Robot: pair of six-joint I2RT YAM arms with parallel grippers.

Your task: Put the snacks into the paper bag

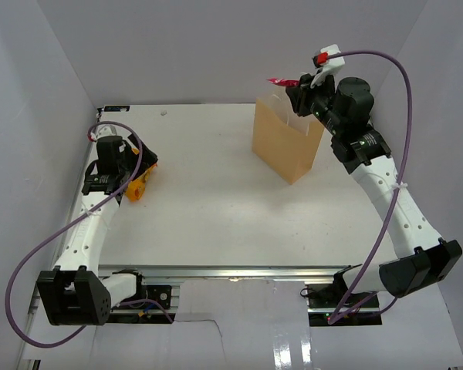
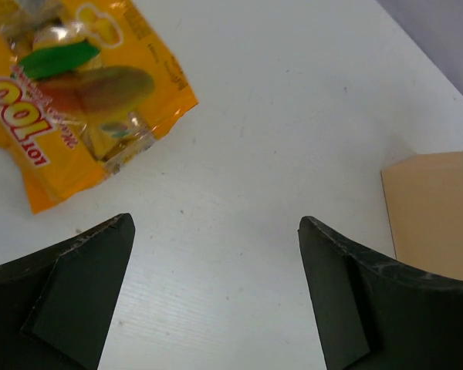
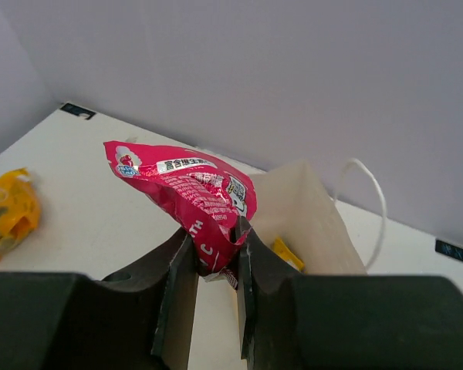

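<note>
The tan paper bag (image 1: 285,144) stands upright at the back middle-right of the table; it also shows in the right wrist view (image 3: 309,223) with a white cord handle and a yellow packet (image 3: 287,255) inside. My right gripper (image 3: 214,247) is shut on a pink packet (image 3: 189,193) and holds it above the bag's open top, as the top view shows (image 1: 282,81). An orange bag (image 1: 138,185) with green and yellow print lies at the table's left; it also shows in the left wrist view (image 2: 69,92). My left gripper (image 2: 216,254) is open and empty, just beside it.
White walls close in the table on the left, back and right. A corner of the paper bag (image 2: 436,208) shows at the right of the left wrist view. The arm bases and a metal rail (image 1: 224,274) line the near edge.
</note>
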